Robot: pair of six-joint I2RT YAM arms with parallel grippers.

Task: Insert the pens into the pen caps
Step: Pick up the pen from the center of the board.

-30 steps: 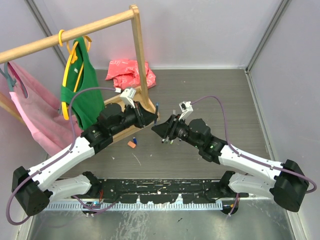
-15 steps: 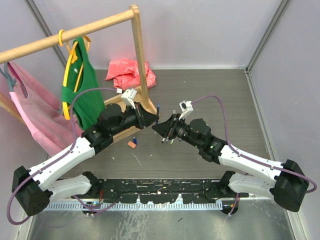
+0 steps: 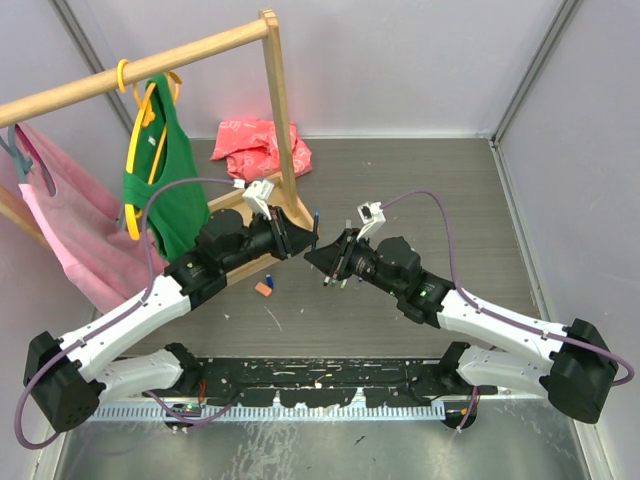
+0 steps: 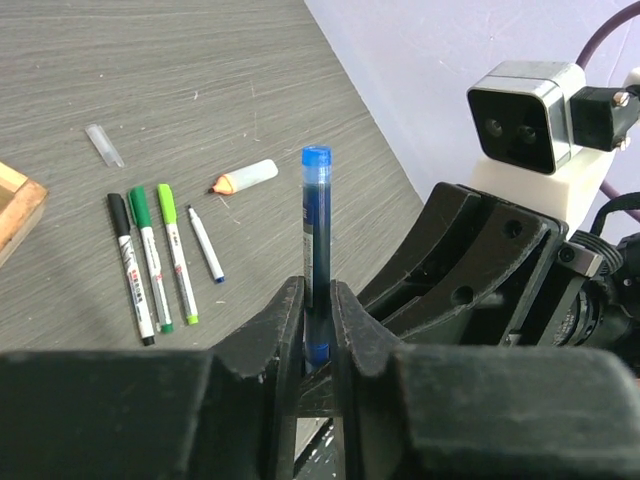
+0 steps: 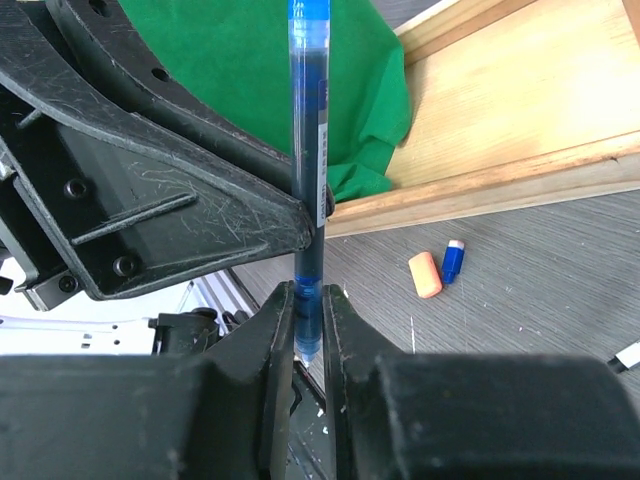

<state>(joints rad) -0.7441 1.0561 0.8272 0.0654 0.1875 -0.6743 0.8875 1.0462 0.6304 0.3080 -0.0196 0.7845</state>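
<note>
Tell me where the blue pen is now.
The blue pen is above the table centre in the top view, pinched between the left fingers and the right fingers.

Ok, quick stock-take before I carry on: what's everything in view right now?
blue pen: one, blue, upright, gripped by both hands
black pen, green pen, lime pen, short blue-tipped pen: one each, side by side on table
orange-tipped pen: one, white, short, beside that row
clear cap: one, see-through, on table past the row
orange cap, blue cap: one each, side by side near rack base
wooden rack: one, light wood, back left
green garment: one, hung on rack
pink garment: one, far left
red bag: one, crumpled, back
left hand, right hand: black, both shut on blue pen
</note>
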